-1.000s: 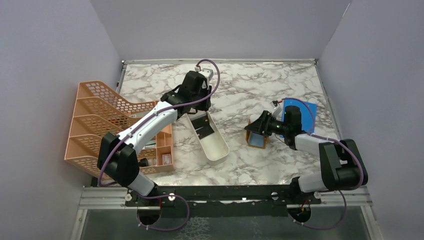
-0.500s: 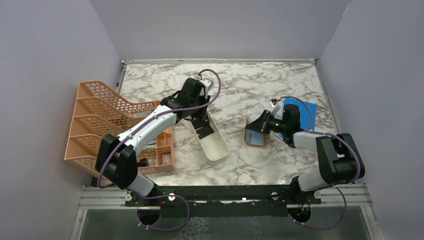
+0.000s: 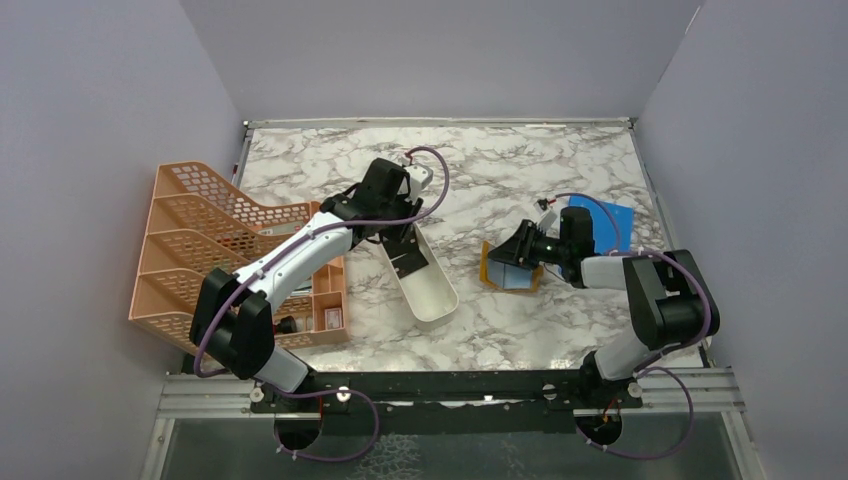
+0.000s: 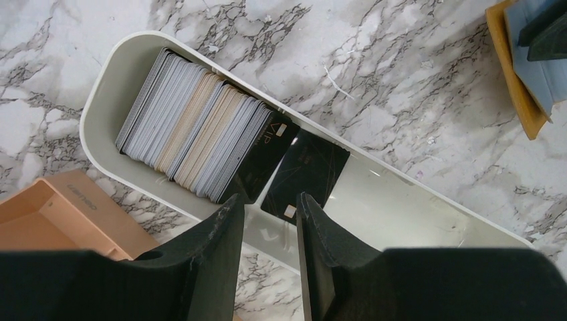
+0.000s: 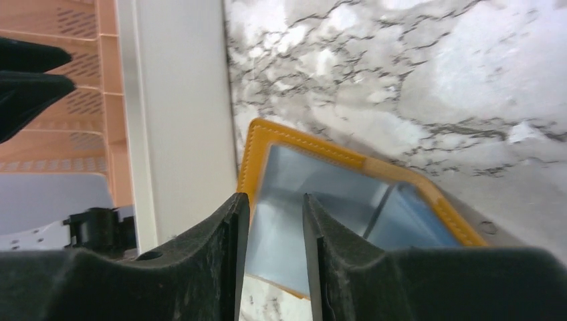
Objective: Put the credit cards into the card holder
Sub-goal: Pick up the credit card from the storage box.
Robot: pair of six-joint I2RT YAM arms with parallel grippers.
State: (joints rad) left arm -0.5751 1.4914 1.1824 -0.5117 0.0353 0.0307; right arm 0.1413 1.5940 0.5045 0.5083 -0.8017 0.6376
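Observation:
The credit cards (image 4: 194, 137) stand as a packed stack at one end of the long white tray (image 4: 414, 221); one black card (image 4: 309, 170) lies flat on the tray floor beside them. My left gripper (image 4: 269, 199) hovers open and empty well above that flat black card; in the top view it is over the tray (image 3: 400, 238). The card holder (image 3: 505, 272) lies open on the marble, orange rim with grey clear pockets (image 5: 321, 180). My right gripper (image 5: 274, 199) is open, its tips over the holder's inner pocket; whether they touch it I cannot tell.
A peach mesh file rack (image 3: 200, 245) stands at the left, with a small orange compartment box (image 3: 325, 295) beside the tray. A bright blue sheet (image 3: 612, 215) lies behind the right gripper. Grey walls enclose the marble table (image 3: 500, 170).
My right gripper has barely moved; the open card holder has shifted a little. My left gripper has come down and nearer over the tray, then held still.

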